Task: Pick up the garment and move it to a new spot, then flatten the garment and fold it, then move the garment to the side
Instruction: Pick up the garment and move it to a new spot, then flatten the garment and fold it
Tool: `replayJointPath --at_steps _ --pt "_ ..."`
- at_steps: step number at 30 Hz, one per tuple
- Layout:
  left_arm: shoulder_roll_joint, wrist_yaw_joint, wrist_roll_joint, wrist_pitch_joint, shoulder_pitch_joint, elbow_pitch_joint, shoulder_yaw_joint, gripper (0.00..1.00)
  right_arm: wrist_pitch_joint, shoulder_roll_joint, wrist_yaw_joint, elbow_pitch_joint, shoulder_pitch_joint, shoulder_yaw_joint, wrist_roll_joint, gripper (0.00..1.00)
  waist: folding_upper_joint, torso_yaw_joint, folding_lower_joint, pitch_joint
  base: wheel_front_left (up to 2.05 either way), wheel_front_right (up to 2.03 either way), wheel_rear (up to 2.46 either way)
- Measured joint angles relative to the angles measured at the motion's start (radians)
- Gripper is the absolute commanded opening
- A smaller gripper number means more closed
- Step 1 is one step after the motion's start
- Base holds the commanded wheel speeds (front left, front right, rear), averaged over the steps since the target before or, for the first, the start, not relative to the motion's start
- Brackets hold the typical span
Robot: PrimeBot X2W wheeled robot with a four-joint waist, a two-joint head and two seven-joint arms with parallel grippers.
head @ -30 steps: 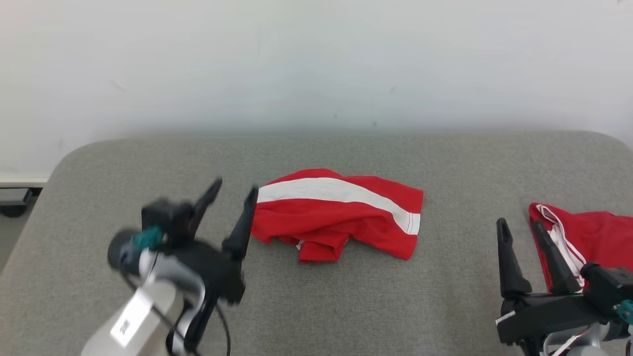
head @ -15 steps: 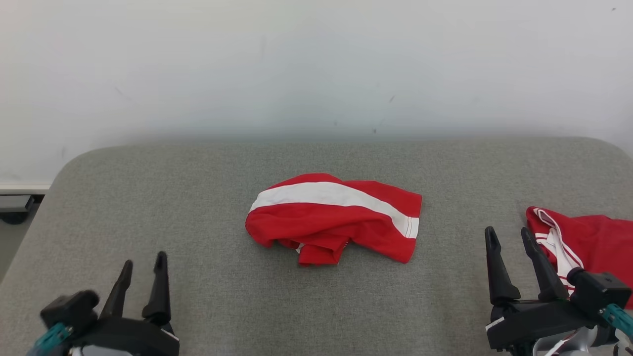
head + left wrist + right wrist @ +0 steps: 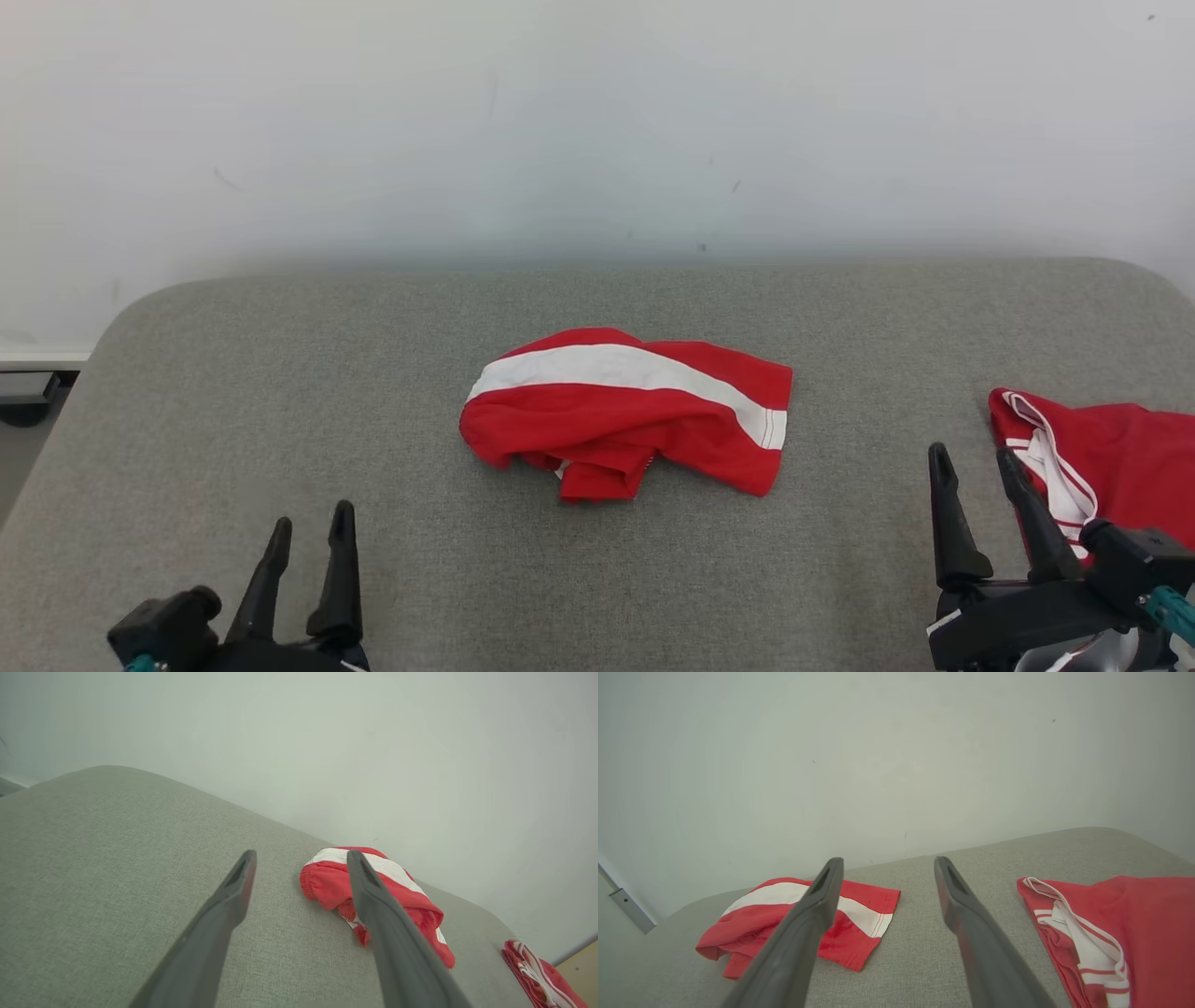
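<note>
Lying crumpled, the red garment is clear of both jaws, which gape empty.

No writing, label, brand, number or sign can be read in any of the views.
</note>
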Motion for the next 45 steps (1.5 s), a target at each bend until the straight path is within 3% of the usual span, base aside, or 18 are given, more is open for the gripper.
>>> replayJointPath --at_steps 8,34,38,45 --pt "0.074 0.0 0.104 0.061 0.016 -0.02 -0.05 1.0 0.019 -0.016 0.008 0.025 -0.004 0.017 -0.002 1.0 0.0 -0.006 0.0001 0.015 0.0 0.0 0.0" --pt "0.035 0.0 0.174 0.171 0.023 -0.081 0.014 1.0 0.038 -0.011 0.007 0.039 -0.024 0.023 0.002 1.0 0.0 -0.014 0.0001 0.043 0.0 0.0 0.0" --pt "0.04 0.0 0.167 0.227 0.021 -0.089 0.0 1.0 0.092 0.001 0.003 0.041 -0.023 0.016 0.053 1.0 0.0 -0.012 0.0001 0.056 0.0 0.0 0.0" --pt "0.088 -0.01 0.145 0.383 -0.086 -0.077 -0.01 1.0 0.258 -0.009 -0.043 0.063 -0.051 0.027 0.053 1.0 0.0 -0.007 0.0001 0.092 0.0 0.0 0.0"
